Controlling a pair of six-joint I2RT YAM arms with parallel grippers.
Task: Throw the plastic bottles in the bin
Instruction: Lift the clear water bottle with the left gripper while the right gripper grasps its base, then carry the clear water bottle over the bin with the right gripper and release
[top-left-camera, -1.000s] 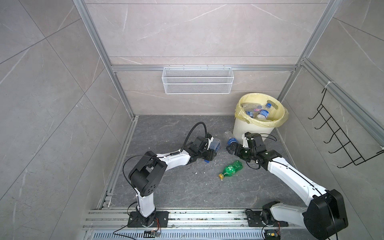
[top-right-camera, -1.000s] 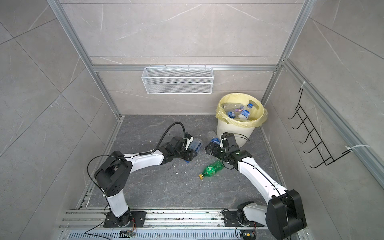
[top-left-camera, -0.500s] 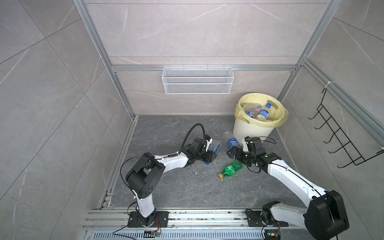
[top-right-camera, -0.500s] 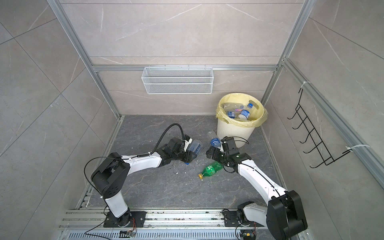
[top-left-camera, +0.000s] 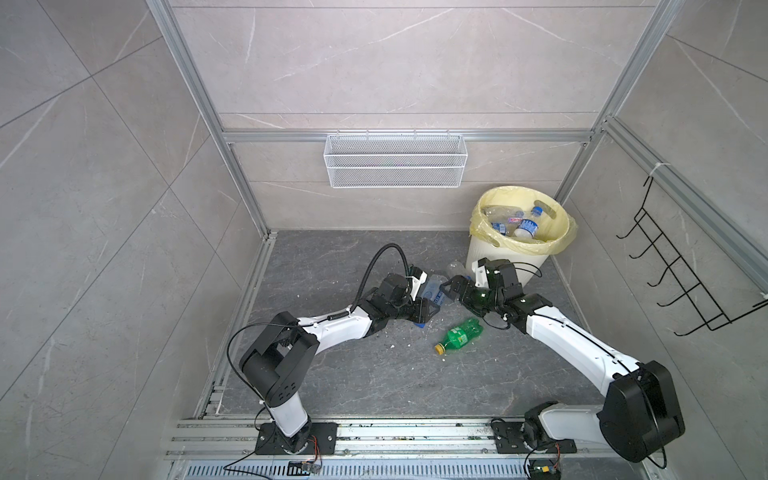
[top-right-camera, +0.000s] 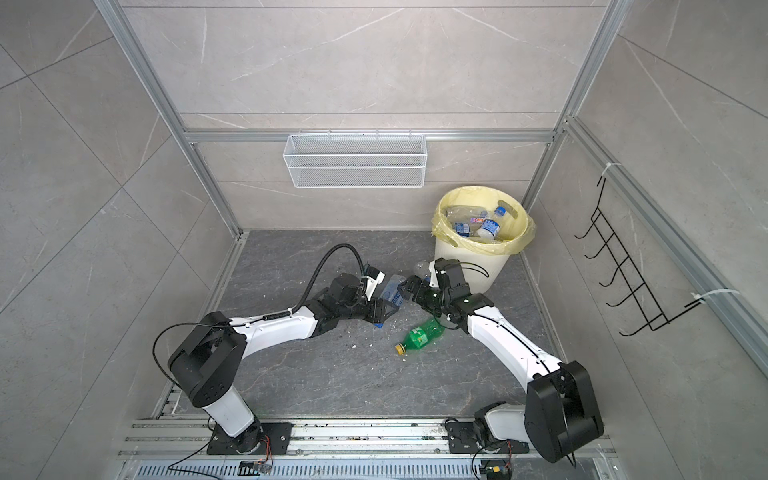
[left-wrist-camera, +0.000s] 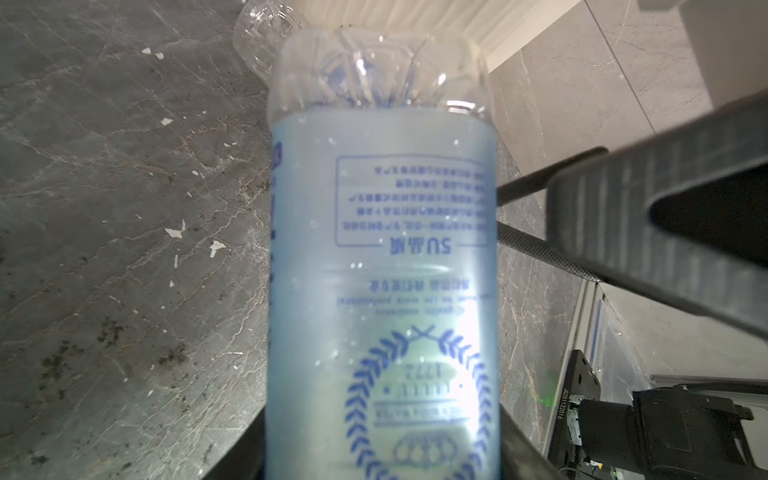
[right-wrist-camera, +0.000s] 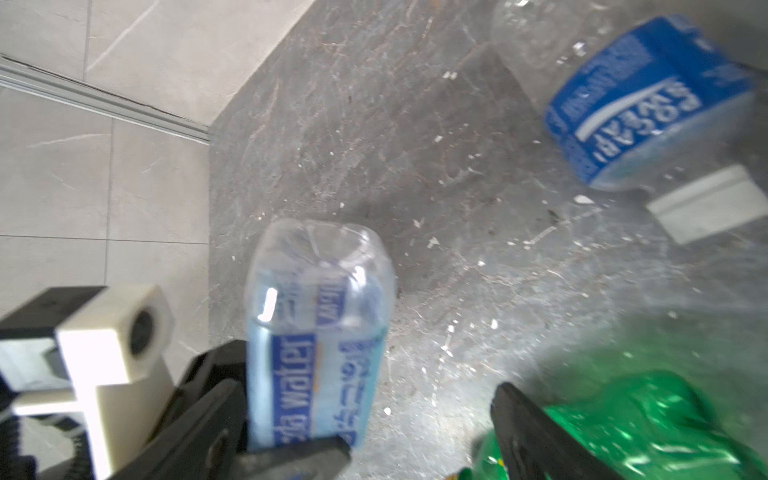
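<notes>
Gripping a clear plastic bottle with a pale blue label (top-left-camera: 432, 291) around its middle, the left tool (top-left-camera: 430, 308) is closed on it at the centre of the dark grey marbled floor (top-left-camera: 332, 374). The right tool (top-left-camera: 454, 289) stands wide open and empty, one finger just beside that bottle. A green plastic bottle with a yellow cap (top-left-camera: 459, 334) lies nearer. The round cream ribbed bin with a pale yellow bag (top-left-camera: 498, 259) stands far right, with several clear bottles (top-left-camera: 525, 226) inside.
</notes>
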